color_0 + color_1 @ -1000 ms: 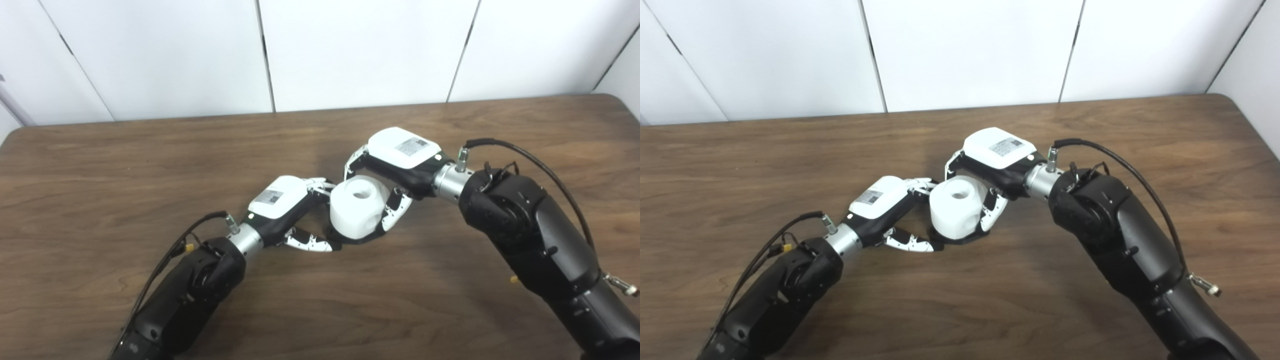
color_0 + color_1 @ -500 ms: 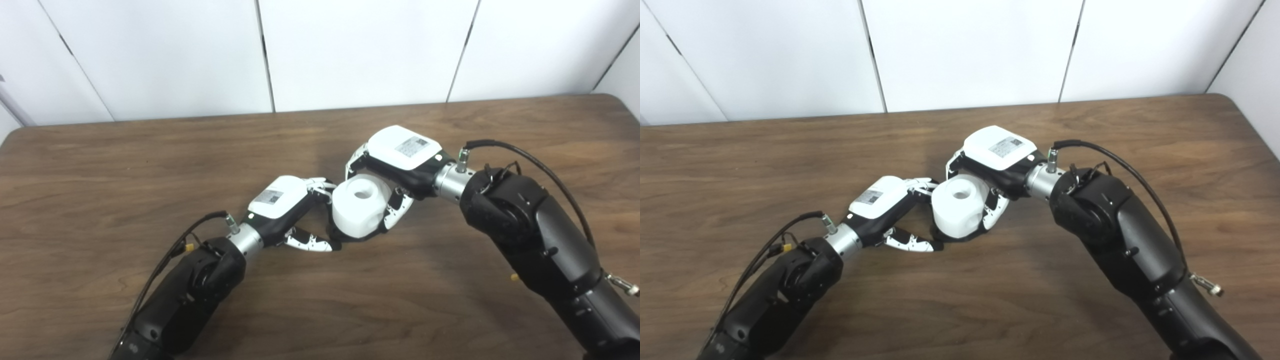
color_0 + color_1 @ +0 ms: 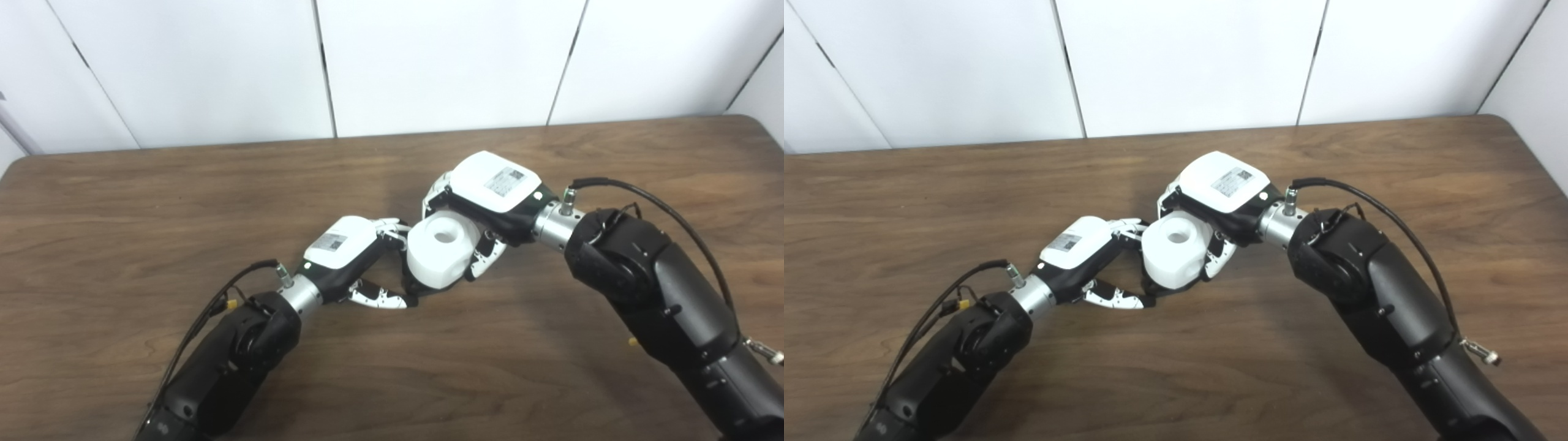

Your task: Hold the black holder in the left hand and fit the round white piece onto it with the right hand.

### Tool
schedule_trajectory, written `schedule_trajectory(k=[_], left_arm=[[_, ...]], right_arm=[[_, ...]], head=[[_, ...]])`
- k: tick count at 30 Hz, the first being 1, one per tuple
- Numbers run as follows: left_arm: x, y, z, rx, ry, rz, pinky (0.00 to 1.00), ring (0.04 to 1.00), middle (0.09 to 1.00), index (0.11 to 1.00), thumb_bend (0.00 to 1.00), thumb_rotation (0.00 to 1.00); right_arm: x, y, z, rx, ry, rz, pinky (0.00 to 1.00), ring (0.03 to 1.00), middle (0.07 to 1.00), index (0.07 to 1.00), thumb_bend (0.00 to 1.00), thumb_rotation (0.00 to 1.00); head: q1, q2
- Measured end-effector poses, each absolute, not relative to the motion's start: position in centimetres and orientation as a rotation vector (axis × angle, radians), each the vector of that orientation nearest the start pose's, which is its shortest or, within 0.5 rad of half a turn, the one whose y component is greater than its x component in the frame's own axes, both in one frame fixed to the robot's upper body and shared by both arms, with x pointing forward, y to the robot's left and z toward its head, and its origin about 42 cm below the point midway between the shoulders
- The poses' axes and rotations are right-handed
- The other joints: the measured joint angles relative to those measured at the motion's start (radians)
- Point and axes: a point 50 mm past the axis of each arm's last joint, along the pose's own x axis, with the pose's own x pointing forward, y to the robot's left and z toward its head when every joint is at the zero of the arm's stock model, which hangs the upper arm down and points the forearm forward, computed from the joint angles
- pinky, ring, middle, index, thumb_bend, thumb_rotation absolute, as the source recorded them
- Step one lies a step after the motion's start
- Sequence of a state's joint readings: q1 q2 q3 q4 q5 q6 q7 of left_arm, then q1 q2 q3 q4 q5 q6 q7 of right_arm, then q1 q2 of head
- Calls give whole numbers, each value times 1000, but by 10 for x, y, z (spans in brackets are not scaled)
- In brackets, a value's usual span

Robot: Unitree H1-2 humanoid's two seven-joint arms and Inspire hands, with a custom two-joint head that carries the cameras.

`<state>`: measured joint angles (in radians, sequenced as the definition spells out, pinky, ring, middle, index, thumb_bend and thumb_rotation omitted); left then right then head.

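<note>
A dark brown wood-grain tabletop (image 3: 153, 202) with a rounded far corner carries the scene, backed by plain white wall panels (image 3: 441, 61) split by thin dark seams.

Near the middle, the white piece (image 3: 442, 250) is a chunky, matte drum with faceted, slightly flattened sides and a round hole sunk in its top face. It sits tilted a little toward the left. Under its lower edge a sliver of the black holder (image 3: 411, 293) shows, thin and dark, mostly hidden by the piece and the fingers, so its shape cannot be told.

The right hand (image 3: 484, 205), with a smooth white back shell bearing a small printed label, is clamped on the white piece from the far right side; its black-and-white segmented fingers (image 3: 484, 256) curl down the piece's right flank.

The left hand (image 3: 352, 254), same glossy white shell over black, reaches in from the lower left. Its thumb lies low along the tabletop to the holder's edge and its other fingers touch the piece's left side, closed around the holder.

Both forearms are bulky matte black with silver wrist collars and looping black cables.
</note>
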<state>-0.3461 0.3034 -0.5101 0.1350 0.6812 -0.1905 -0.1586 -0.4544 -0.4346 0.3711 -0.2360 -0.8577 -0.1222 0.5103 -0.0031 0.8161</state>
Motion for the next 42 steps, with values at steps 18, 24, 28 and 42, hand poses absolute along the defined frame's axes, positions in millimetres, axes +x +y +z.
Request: schedule_trajectory(k=[18,24,28,42], left_arm=[[352,152,135,1085,-395,-703,805,886,826,479,523,76],[352,152,136,1086,-397,-704,812,889,827,479,523,76],[352,152,136,1086,-397,-705,812,886,825,479,523,76],[352,152,136,1087,-398,-705,800,878,822,479,523,75]], right_arm=[[355,-185,254,-1490,-409,669,689,791,835,968,1000,361],[356,-186,255,-1483,-410,662,682,781,831,961,1000,338],[356,-186,256,-1482,-408,658,681,781,831,961,998,322],[355,-191,263,-1471,-381,646,666,808,867,1000,1000,360]], head=[[-2,-2],[-2,2],[-3,3],[-11,2]])
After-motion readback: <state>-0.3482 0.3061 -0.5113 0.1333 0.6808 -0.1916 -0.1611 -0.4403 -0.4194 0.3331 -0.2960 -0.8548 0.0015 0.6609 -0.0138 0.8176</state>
